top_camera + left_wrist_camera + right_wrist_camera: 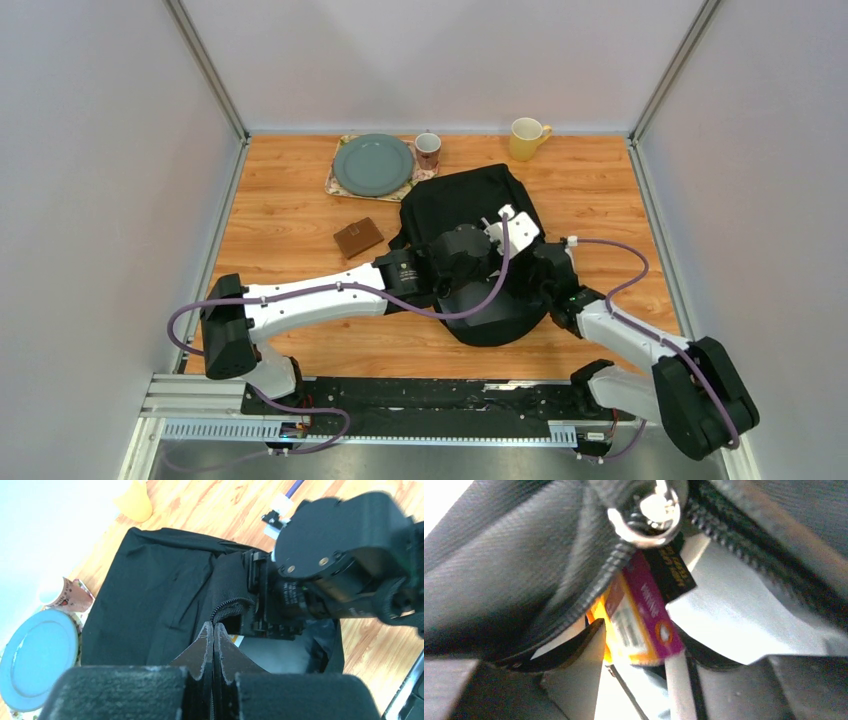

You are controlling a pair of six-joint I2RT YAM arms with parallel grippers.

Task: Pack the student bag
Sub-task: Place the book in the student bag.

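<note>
Because both arms crowd over the student bag (470,205), much of it is hidden; the right gripper (255,600), sunk in its opening, is partly open. One bag lies mid-counter (290,200). Beyond it are one plate (372,164) and two cups (428,150); left of it, one brown wallet (358,237). The left gripper (214,640), closed tight, holds the bag's zipper edge.

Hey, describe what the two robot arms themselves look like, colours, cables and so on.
The left arm and the right arm both have white link shells with black joint housings. A purple cable loops along each. The left hand has black wedge-shaped fingers with pale, scuffed edges.
</note>
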